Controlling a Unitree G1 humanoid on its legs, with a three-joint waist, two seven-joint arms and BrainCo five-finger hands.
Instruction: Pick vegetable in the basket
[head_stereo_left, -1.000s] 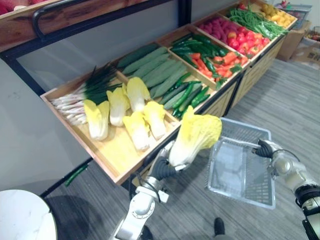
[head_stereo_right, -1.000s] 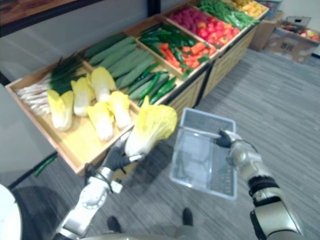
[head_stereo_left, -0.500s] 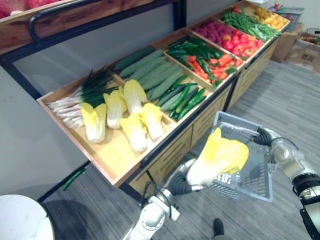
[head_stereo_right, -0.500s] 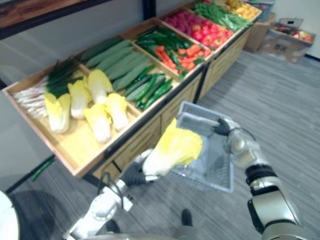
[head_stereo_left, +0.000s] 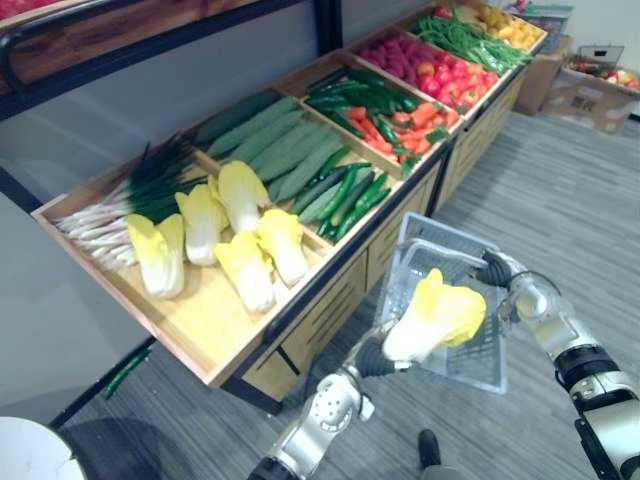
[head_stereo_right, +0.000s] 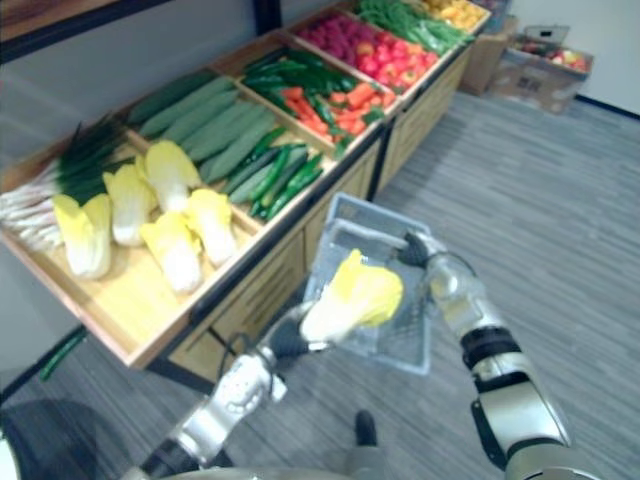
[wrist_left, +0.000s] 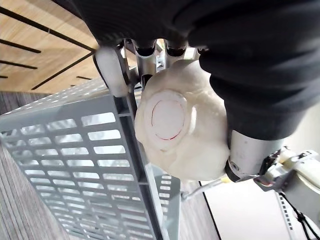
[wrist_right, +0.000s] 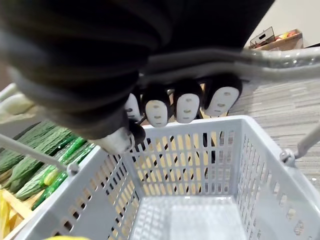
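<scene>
A pale yellow napa cabbage (head_stereo_left: 435, 318) hangs over the mouth of a grey plastic basket (head_stereo_left: 440, 255), stem end toward my left hand (head_stereo_left: 372, 357), which is shut on it. In the left wrist view the cabbage's white cut base (wrist_left: 172, 127) faces the camera beside the basket's rim, with my fingers (wrist_left: 112, 70) curled round it. My right hand (head_stereo_left: 497, 270) is shut on the basket's handle and holds the basket tilted off the floor. In the right wrist view the dark fingertips (wrist_right: 185, 107) wrap the handle (wrist_right: 280, 57) above the basket's bare floor (wrist_right: 190, 220).
To the left runs a long wooden display shelf (head_stereo_left: 330, 285) with more napa cabbages (head_stereo_left: 245, 250), scallions (head_stereo_left: 130, 195), cucumbers (head_stereo_left: 280, 145), peppers (head_stereo_left: 370, 95) and red produce. A cardboard box (head_stereo_left: 590, 85) stands far right. Grey carpet lies around the basket.
My left hand has carried the cabbage rightward and down from beside the shelf to the basket's mouth. The right hand has tipped the basket toward it. The camera has shifted too.
</scene>
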